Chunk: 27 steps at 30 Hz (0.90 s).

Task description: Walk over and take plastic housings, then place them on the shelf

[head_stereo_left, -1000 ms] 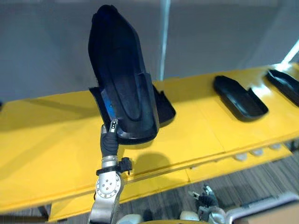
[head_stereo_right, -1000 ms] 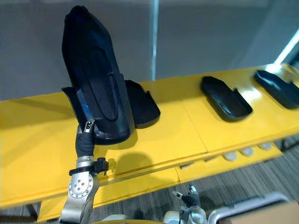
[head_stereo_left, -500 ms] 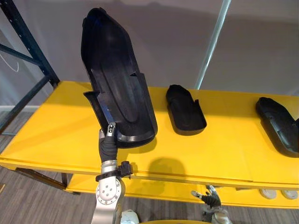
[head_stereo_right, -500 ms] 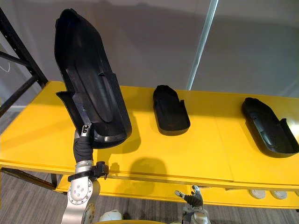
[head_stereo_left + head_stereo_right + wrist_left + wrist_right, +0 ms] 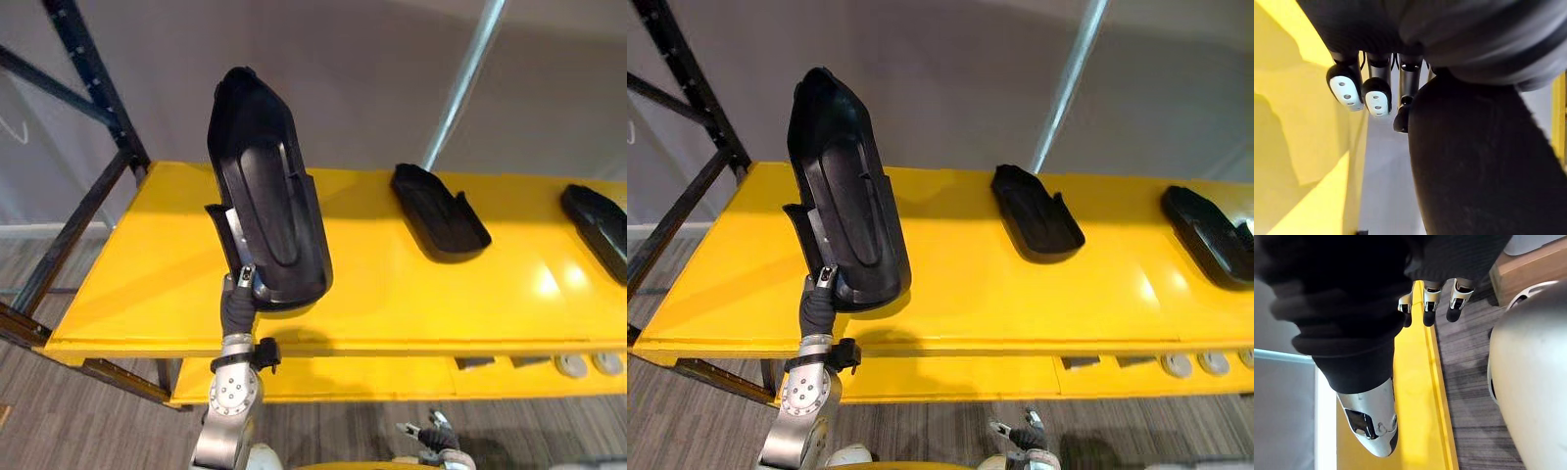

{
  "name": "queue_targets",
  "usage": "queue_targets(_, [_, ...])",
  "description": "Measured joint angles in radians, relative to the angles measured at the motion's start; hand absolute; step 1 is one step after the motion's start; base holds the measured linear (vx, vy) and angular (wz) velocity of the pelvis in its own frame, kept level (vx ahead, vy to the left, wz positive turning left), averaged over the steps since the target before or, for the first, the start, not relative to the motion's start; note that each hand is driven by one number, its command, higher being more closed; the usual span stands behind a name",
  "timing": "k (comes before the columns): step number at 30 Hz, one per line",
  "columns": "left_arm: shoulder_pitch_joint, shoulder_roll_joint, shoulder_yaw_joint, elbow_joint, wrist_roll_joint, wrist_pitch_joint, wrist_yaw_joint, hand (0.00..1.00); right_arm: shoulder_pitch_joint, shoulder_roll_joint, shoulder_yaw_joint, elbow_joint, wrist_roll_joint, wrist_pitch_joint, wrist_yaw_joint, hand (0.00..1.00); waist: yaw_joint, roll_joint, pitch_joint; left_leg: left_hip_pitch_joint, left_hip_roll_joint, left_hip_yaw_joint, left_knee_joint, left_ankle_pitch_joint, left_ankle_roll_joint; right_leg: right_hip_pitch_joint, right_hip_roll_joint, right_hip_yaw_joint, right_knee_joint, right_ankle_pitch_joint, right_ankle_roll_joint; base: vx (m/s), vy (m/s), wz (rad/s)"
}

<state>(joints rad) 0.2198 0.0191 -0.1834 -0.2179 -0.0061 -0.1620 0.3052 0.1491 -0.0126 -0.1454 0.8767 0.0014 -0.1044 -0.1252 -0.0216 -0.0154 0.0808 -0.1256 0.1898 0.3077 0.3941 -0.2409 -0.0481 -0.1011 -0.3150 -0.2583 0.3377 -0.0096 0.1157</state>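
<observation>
My left robot hand [image 5: 238, 294] pinches the bottom rim of a long black plastic housing [image 5: 265, 215], held upright over the left part of the yellow shelf [image 5: 392, 284]. My right robot hand [image 5: 1430, 296] hangs low, fingers relaxed (holding nothing). A second black housing [image 5: 441, 211] and a third black housing [image 5: 598, 220] lie on the shelf further right.

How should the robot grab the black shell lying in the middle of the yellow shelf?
The middle housing lies hollow side up, with its wide end toward the robot. It is probably best to pinch the thin raised side wall near that end, with the fingers reaching in over the front edge of the yellow shelf.
</observation>
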Motion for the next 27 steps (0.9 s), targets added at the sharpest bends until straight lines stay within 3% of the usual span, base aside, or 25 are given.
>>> queue_targets(1, [-0.002,-0.008,0.0,-0.001,0.002,0.0,-0.003,1.0,0.003,0.002,0.002,-0.007,0.0,-0.001,0.0,0.0,-0.011,0.0,0.001,0.016,0.001,0.003,-0.018,0.008,0.002,-0.009,0.054,0.029,0.061,-0.1,0.004,-0.11,-0.024,-0.37])
queue_targets(2, [-0.003,-0.021,-0.002,-0.005,0.006,-0.001,-0.006,1.0,0.01,0.009,0.007,-0.011,0.002,-0.001,0.001,0.0,-0.019,-0.006,-0.003,0.02,-0.001,0.012,-0.021,0.012,-0.001,-0.007,0.139,0.086,0.071,-0.194,-0.003,-0.13,-0.068,-0.34])
queue_targets(3, [-0.005,-0.038,-0.006,-0.002,0.018,-0.002,-0.012,1.0,0.011,0.01,0.014,-0.018,0.01,-0.002,0.005,0.0,-0.022,-0.003,-0.003,0.012,-0.006,0.007,-0.023,0.014,-0.005,-0.005,0.202,0.163,0.042,-0.246,-0.042,-0.13,-0.071,-0.17])
queue_targets(5, [-0.002,-0.051,-0.017,0.0,0.025,0.003,-0.019,1.0,0.012,0.005,0.017,-0.029,0.022,-0.004,0.004,0.0,-0.026,-0.002,-0.003,0.017,-0.023,-0.026,-0.053,0.029,-0.015,0.012,0.216,0.178,0.012,-0.234,-0.061,-0.06,-0.007,0.13])
queue_targets(10, [-0.001,-0.057,-0.027,-0.001,0.047,0.004,-0.023,1.0,0.039,0.014,0.015,-0.039,0.035,-0.003,0.001,0.0,-0.014,-0.004,-0.005,0.042,-0.031,-0.067,-0.117,0.096,-0.027,0.065,0.217,0.111,-0.029,-0.219,-0.058,0.04,-0.057,0.34])
queue_targets(17, [-0.001,-0.056,-0.004,-0.001,0.048,0.006,-0.044,1.0,0.048,0.039,-0.003,-0.04,0.035,-0.003,-0.001,0.0,-0.009,-0.026,-0.022,0.092,-0.032,-0.053,-0.211,0.14,-0.034,0.121,0.229,0.104,-0.134,-0.164,-0.067,0.05,-0.015,0.01])
queue_targets(27, [-0.008,-0.055,0.031,0.034,0.102,0.031,-0.042,1.0,0.066,0.042,-0.001,-0.04,0.034,-0.004,-0.001,0.0,-0.015,-0.022,-0.051,0.124,-0.037,-0.023,-0.308,0.191,-0.032,0.149,0.241,0.129,-0.237,-0.094,-0.068,-0.05,0.013,-0.08])
